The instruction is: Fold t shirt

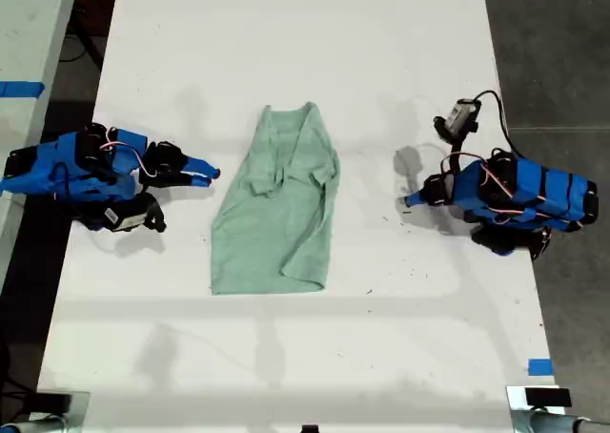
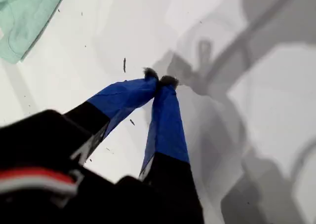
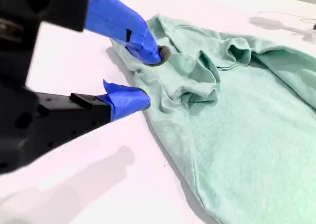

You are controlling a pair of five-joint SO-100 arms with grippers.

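The t shirt (image 1: pixel 276 209) lies crumpled mid-table. My second gripper (image 3: pixel 146 78), at its 9 o'clock, gapes open, holding nothing. My first gripper (image 2: pixel 160 79), at 3 o'clock, is pinched closed, empty.

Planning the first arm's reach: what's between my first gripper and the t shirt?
Only bare white table, as the exterior view shows. My first gripper sits at that view's right, jaws shut, apart from the t shirt.

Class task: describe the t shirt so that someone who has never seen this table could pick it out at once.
Start at the long white table with a blue arm at each side. The t shirt lies flat midway between them. It is the only soft, pale mint-green thing there, wrinkled, narrow at the far end and wider at the near hem.
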